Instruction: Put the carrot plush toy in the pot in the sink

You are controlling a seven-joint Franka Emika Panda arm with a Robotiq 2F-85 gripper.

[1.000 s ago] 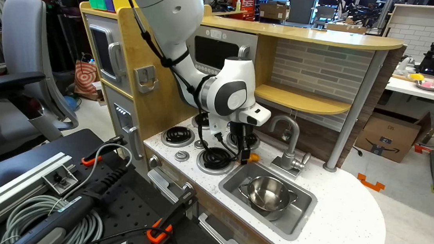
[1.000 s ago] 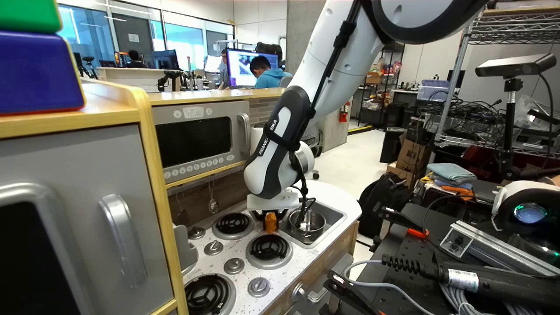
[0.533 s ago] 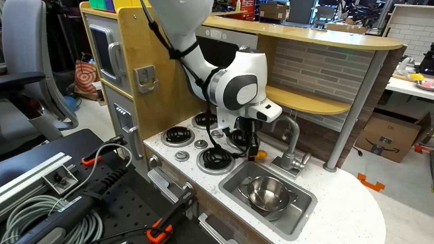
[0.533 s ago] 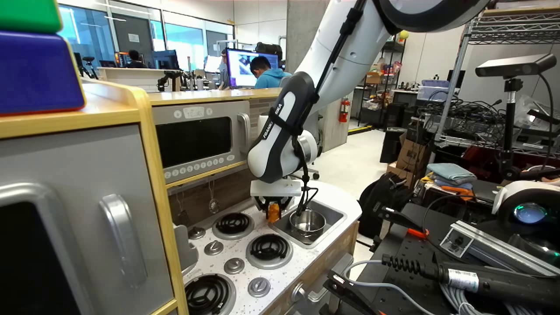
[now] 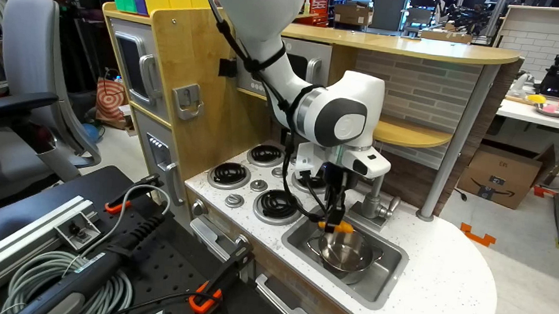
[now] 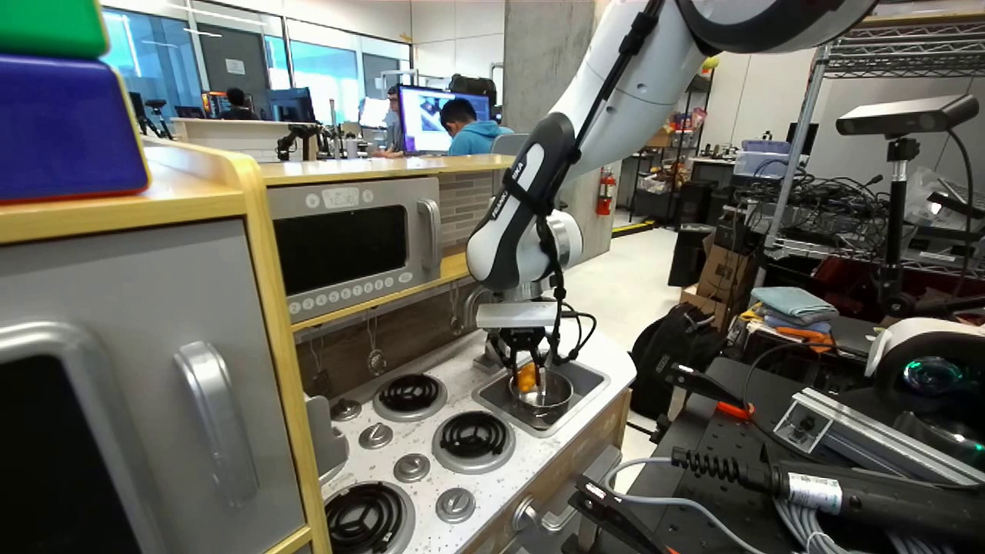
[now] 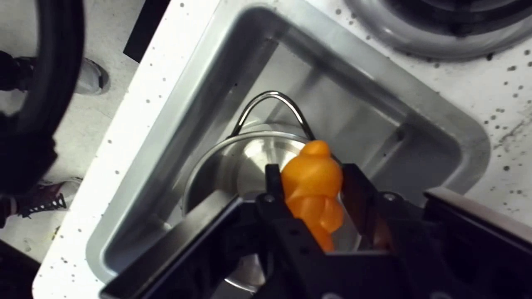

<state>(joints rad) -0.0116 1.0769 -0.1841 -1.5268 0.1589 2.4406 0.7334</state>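
The orange carrot plush toy (image 7: 312, 176) is between the two black fingers of my gripper (image 7: 314, 182), with both fingers against its sides. The toy also shows in both exterior views (image 5: 344, 227) (image 6: 527, 377). My gripper holds it over the back rim side of the shiny silver pot (image 5: 351, 257); its exact height above the pot cannot be told. The pot also shows in an exterior view (image 6: 555, 396) and in the wrist view (image 7: 214, 170), partly hidden by the fingers and toy. The pot stands in the grey sink (image 5: 388, 293).
The silver faucet (image 5: 372, 205) stands behind the sink, close to my gripper and partly hidden by the arm. Black stove burners (image 5: 278, 205) lie beside the sink. A wooden shelf (image 5: 413, 133) and microwave (image 6: 346, 238) stand behind the counter. The pot's handle (image 7: 270, 94) sticks up.
My gripper has carried the toy from beside the burners at the back of the counter, past the sink's edge, to above the pot. The pot has not moved.
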